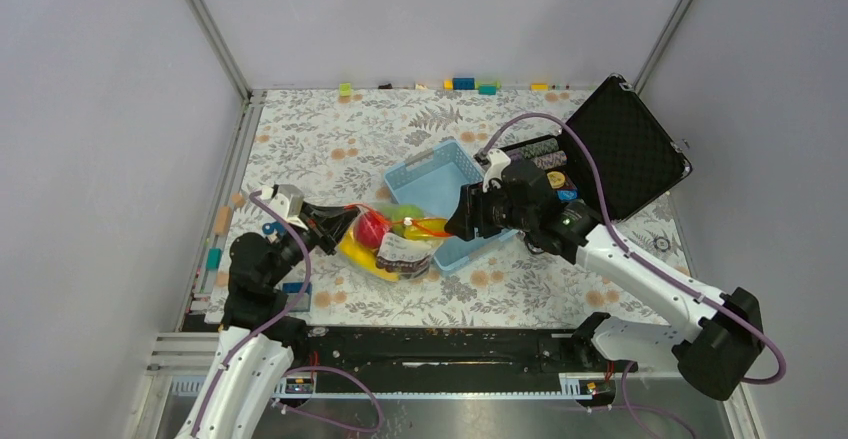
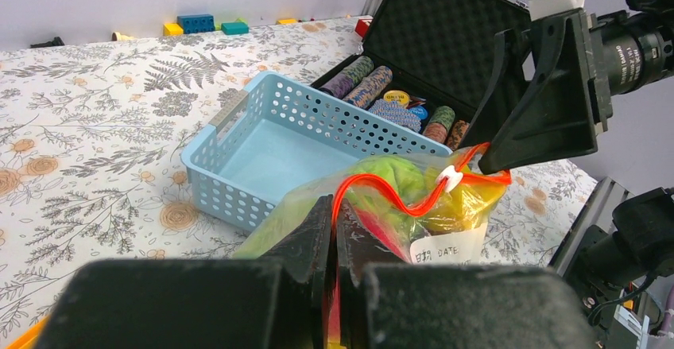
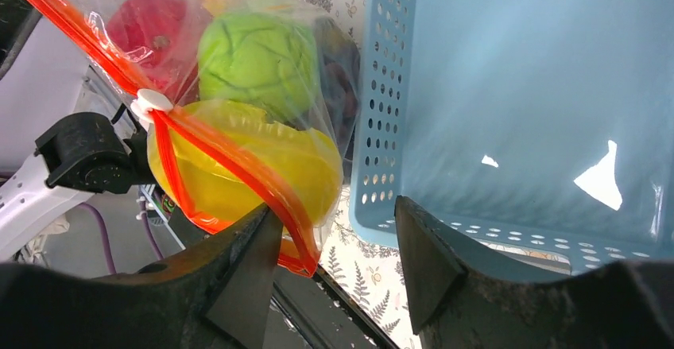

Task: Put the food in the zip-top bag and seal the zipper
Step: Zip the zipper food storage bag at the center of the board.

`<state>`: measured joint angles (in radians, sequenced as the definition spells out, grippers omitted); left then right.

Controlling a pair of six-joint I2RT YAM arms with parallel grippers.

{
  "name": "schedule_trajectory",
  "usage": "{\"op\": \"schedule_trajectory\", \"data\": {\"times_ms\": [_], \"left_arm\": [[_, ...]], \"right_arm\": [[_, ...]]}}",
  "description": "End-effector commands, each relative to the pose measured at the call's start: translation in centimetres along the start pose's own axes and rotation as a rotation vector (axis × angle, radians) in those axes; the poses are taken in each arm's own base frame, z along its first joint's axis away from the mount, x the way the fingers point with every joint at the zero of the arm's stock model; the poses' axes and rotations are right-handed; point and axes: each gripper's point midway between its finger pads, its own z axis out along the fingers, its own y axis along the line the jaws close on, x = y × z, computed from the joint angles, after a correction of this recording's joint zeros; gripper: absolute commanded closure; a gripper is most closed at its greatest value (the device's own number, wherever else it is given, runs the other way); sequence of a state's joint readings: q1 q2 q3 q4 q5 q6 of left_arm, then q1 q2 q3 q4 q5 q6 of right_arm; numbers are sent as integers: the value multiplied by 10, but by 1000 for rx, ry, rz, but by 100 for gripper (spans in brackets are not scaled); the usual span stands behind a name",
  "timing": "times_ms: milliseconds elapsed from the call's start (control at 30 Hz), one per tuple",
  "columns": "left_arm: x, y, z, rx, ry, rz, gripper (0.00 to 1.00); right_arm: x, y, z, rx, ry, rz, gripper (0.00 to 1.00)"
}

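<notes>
The clear zip-top bag (image 1: 395, 244) lies between my grippers in front of the blue basket. It holds the food: a red apple (image 3: 147, 23), a pale green cabbage head (image 3: 258, 59), dark grapes (image 3: 338, 79) and a yellow banana (image 3: 246, 166). My left gripper (image 2: 334, 206) is shut on the orange-red zipper (image 2: 381, 194) at the bag's left end. A white slider (image 2: 451, 178) sits on the strip near the middle. My right gripper (image 3: 335, 222) is open. The zipper's end corner (image 3: 306, 242) lies against its left finger (image 3: 250, 265).
The light-blue basket (image 1: 430, 174) stands empty just behind the bag, touching its right end. An open black case (image 1: 625, 144) with striped poker chips (image 1: 545, 154) sits at the right. Small toy blocks (image 1: 463, 84) line the far edge. Small items (image 1: 215, 249) lie along the left rail.
</notes>
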<state>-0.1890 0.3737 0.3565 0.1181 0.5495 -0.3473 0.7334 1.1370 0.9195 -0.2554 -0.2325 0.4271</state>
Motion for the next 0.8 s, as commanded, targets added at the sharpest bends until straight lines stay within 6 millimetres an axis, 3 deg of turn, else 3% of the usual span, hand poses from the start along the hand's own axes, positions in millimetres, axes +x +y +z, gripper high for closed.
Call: {"op": "schedule_trajectory", "data": {"times_ms": [0,33,133,267,433,500,600,633,667,733,767], "left_arm": [[-16,-3,1,11,-63,44,100],[-16,-3,0,12,-63,44,100],[-16,-4,0,18,-62,43,100],[-19,-9,-1,35,-68,46,100],[-47,-17,-11,6,-160,26,100],[-67,-16,-19,-49,-244,-16,100],[-93,-2,-38,-184,-384,-111,100],[-99,7,-46,-253,-432,-160,93],[-104,18,-56,-328,-480,-212,80],[-105,39,-77,-488,-538,-289,38],[-103,49,-88,-567,-561,-330,11]], "right_arm": [[9,15,9,-62,30,5,41],[11,16,12,-67,38,6,45],[10,20,21,-70,46,7,73],[-17,41,20,-103,19,-67,98],[-72,93,-2,-133,-63,-286,100],[-90,126,-13,-182,-94,-385,100],[-100,164,-16,-272,-111,-497,100],[-104,171,-16,-277,-119,-516,100],[-109,171,-14,-257,-124,-518,100],[-122,165,-14,-192,-164,-515,100],[-127,163,-17,-174,-190,-513,100]]}}
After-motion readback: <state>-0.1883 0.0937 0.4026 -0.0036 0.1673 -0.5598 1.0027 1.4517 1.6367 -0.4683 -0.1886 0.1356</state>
